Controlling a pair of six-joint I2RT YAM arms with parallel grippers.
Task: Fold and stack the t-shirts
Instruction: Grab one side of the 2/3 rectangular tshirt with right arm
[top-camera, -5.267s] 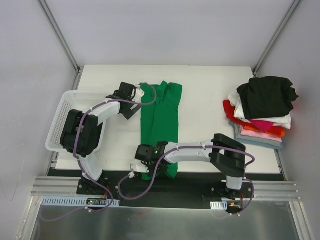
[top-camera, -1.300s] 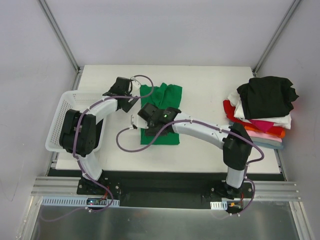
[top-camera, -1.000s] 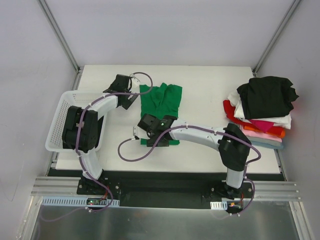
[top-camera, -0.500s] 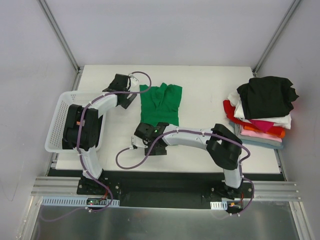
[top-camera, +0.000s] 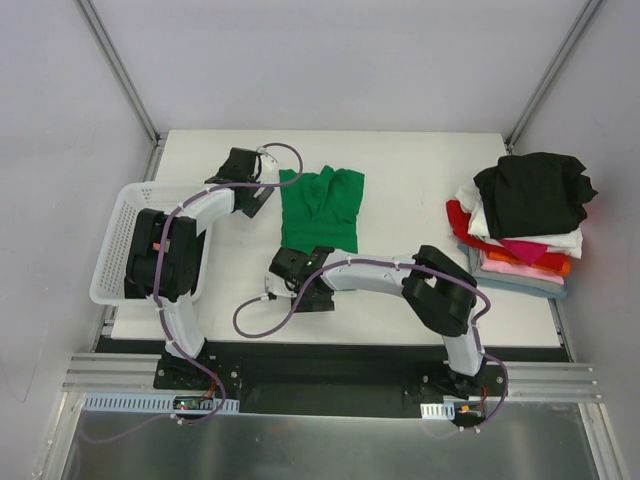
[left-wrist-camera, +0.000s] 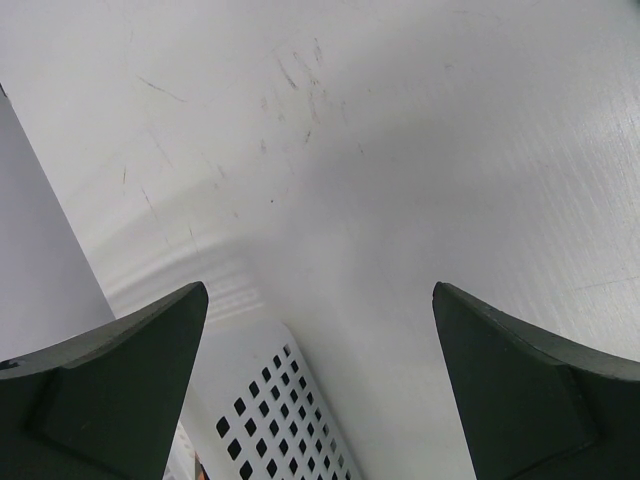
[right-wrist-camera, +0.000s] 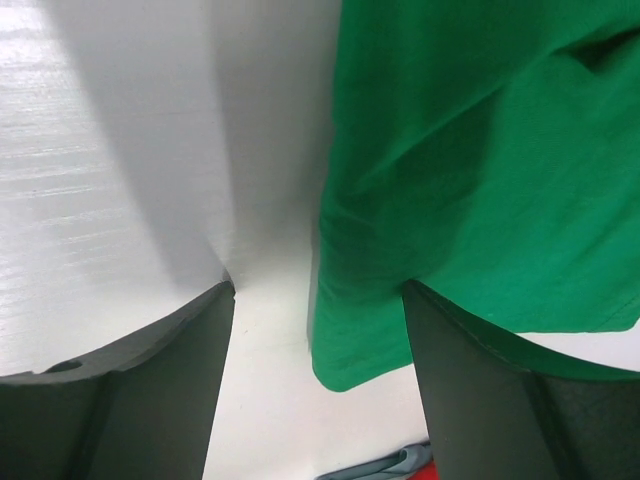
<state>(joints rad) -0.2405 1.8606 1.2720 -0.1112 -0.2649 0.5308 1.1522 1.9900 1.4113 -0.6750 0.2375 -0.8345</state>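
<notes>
Your right pincer (right-wrist-camera: 318, 288) is parted to a moderate gap and holds nothing. In its wrist view, bare table (top-camera: 420, 170) and the near right corner of the green t-shirt (top-camera: 322, 205) show between the fingers, and the cloth is not in them. From above, the pincer hangs just off the shirt's near edge, low over the table.

Your left pincer (left-wrist-camera: 320, 292) is spread as wide as it goes and is also empty. It hovers over bare table just beside the shirt's far left corner, with the rim of the white basket (top-camera: 112, 245) showing below it.

The green t-shirt lies mid-table as a short, folded panel. Its near edge is straight and its far end is rumpled. The stack (top-camera: 520, 240) of finished shirts sits well apart at the right edge, with a black t-shirt (top-camera: 535, 190) loosely on top.

I judge that you are between grasps, with the fold of the green shirt largely made and the move to the stack not yet begun. From above I cannot tell whether the layers line up, so check that far end.

Next, you will likely want both pincers on one side of the panel, pinching all the layers together. Close low against the table so that no layer escapes. Carry the panel flat, because soft cloth will sag and open if you lift it by a single corner.
</notes>
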